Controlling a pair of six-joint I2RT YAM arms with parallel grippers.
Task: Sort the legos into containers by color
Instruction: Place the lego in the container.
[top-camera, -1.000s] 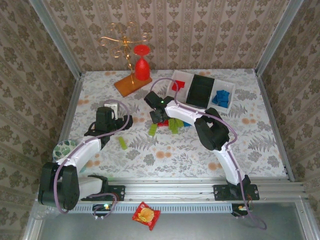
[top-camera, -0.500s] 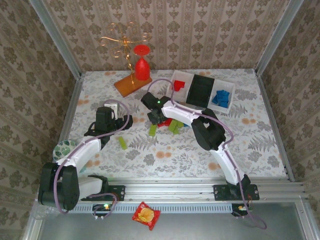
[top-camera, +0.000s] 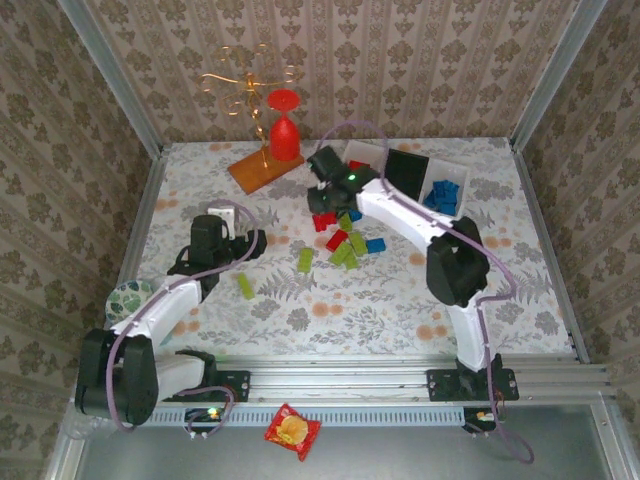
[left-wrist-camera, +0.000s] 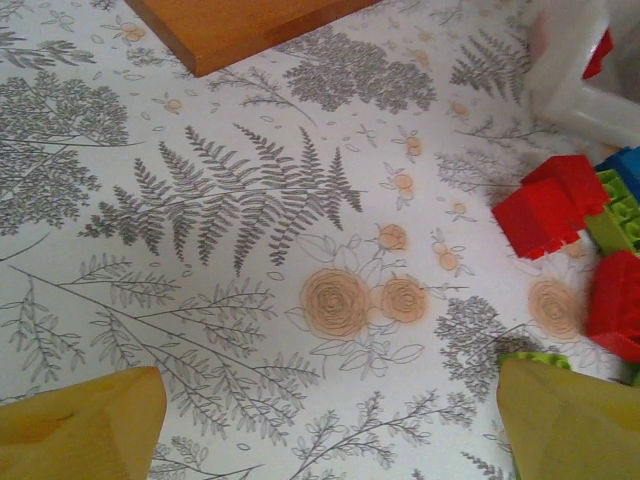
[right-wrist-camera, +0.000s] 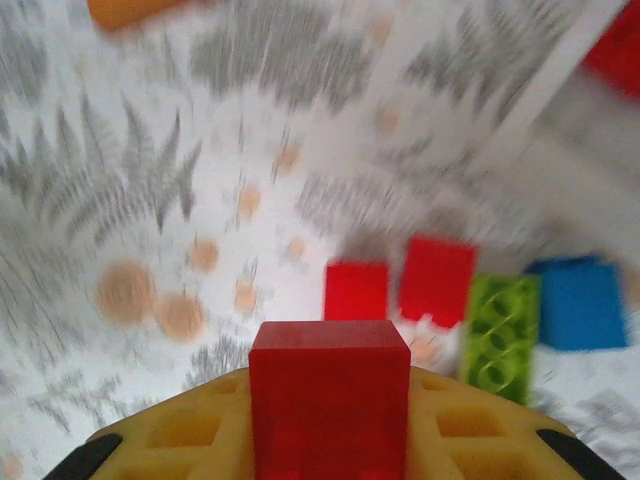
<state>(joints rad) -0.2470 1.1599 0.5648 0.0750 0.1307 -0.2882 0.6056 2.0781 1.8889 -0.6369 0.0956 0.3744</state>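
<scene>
**Top view.** The right claw hangs above the desk, beside the left white tray and over the far edge of a loose pile of bricks in red, blue and lime green. Two lime bricks lie apart from the pile, one just to its left and one farther left. The black tray stands between the two white trays, and the right white tray holds blue bricks. The left claw is over the left part of the desk, well apart from the pile. A wooden board at the back carries a red wine glass and a gold wire stand.

**Left wrist view.** The left claw stands apart, with bare patterned desk between its yellow fingers. To the right lie two touching red bricks, a lime brick and a blue brick. A corner of the board shows at the top edge.

**Right wrist view (blurred).** The right claw is clamped on a red brick, lifted off the desk. Below it lie two red bricks, a lime brick and a blue brick.
</scene>
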